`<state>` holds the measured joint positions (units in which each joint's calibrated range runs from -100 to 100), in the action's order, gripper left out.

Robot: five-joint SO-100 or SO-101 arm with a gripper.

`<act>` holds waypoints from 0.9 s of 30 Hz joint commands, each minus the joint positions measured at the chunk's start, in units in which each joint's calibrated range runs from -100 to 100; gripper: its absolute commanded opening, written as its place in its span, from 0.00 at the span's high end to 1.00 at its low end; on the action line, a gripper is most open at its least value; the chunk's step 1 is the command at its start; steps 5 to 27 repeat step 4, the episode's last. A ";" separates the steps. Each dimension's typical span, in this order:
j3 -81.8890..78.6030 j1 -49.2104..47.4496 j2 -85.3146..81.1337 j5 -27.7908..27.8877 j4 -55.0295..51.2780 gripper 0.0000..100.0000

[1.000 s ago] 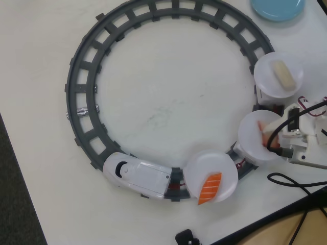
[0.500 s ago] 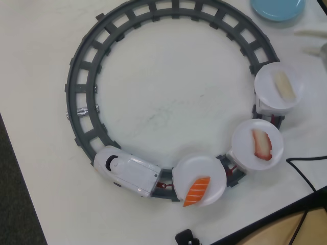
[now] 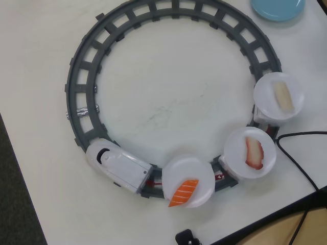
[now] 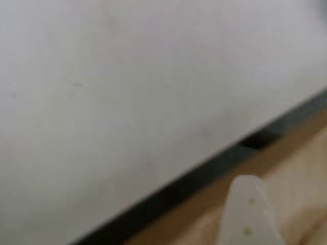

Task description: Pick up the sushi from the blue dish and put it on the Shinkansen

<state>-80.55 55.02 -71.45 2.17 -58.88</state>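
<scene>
Arm out of overhead view. Wrist view blurred: one pale fingertip (image 4: pixel 249 217) over worktop (image 4: pixel 127 92) edge; hand state unreadable. Sushi (image 3: pixel 254 152) on middle plate of Shinkansen (image 3: pixel 118 165). Blue dish (image 3: pixel 277 8) bare. No legible writing.

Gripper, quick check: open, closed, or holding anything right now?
Gripper: cannot be told. It is out of the overhead view, and the blurred wrist view shows only one pale white finger above the table edge.
</scene>
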 commanded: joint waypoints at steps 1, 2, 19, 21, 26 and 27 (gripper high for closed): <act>-8.68 0.79 -8.51 0.77 2.87 0.83; -9.31 0.88 -11.09 0.77 2.27 0.83; -10.29 0.96 -16.10 0.77 0.13 0.83; -10.29 0.96 -16.10 0.77 0.13 0.83; -10.29 0.96 -16.10 0.77 0.13 0.83; -10.29 0.96 -16.10 0.77 0.13 0.83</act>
